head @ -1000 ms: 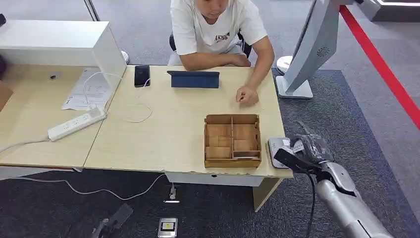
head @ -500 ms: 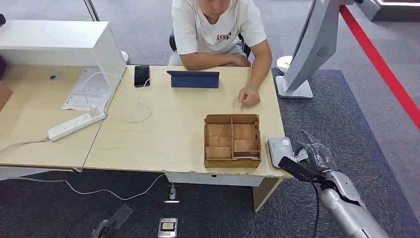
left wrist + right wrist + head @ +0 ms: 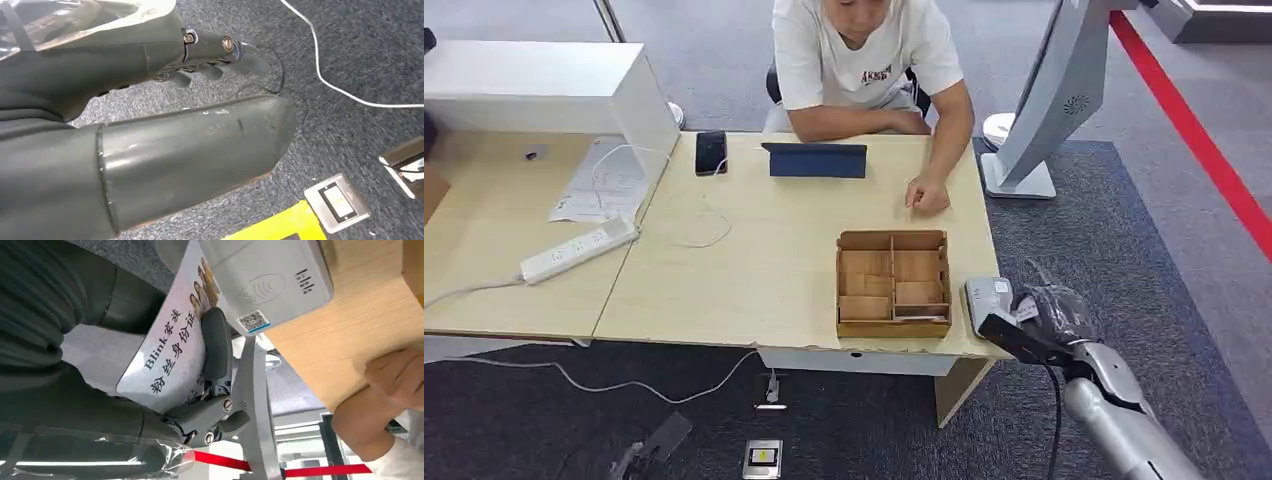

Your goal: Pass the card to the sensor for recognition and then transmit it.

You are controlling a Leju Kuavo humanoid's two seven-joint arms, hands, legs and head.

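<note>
Beside sensor (image 3: pixel 272 282): card (image 3: pixel 165 357) in rt hand (image 3: pixel 1044 315)

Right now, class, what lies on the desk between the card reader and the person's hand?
In the head view, the wooden divided box sits partly between the card reader and the person's hand.

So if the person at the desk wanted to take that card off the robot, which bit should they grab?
Probably the free end of the card nearest the reader, reaching across the desk. The right robot hand pinches the opposite end, so that thin flat edge sticks out with nothing covering it.
</note>
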